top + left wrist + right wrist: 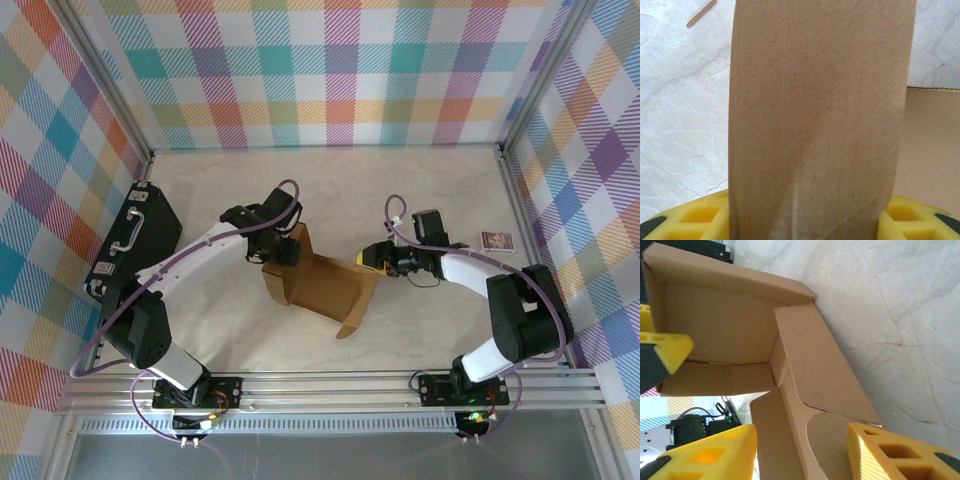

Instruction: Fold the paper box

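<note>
At the centre of the counter (430, 190), in the top view, lies the box (320, 285), part folded and open side up. The black case (140, 240) at the left edge stands well apart from it.

Left tool (283, 252): at the box's upper-left end. In the left wrist view a raised flap (820, 125) fills the gap between the yellow fingers (695, 217), which sit half apart with the flap caught between them. Judged purpose: to hold this end flap upright and pin the box against sliding.

Right tool (368, 258): at the box's upper-right corner. In the right wrist view a side wall (815, 370) runs down between its fingers (890, 450). The fingers are still part open around the card, so it is not yet pinching that wall. Judged purpose: to raise or steady the side while the opposite end is held, the two arms bracing the sheet from both ends.

Orientation: in the top view the long axis runs from upper left to lower right. The raised flap marks the upper-left end. At the lower-right end a loose flap (352, 322) points toward the bottom of the frame, not yet turned in. Folding is judged incomplete.
</note>
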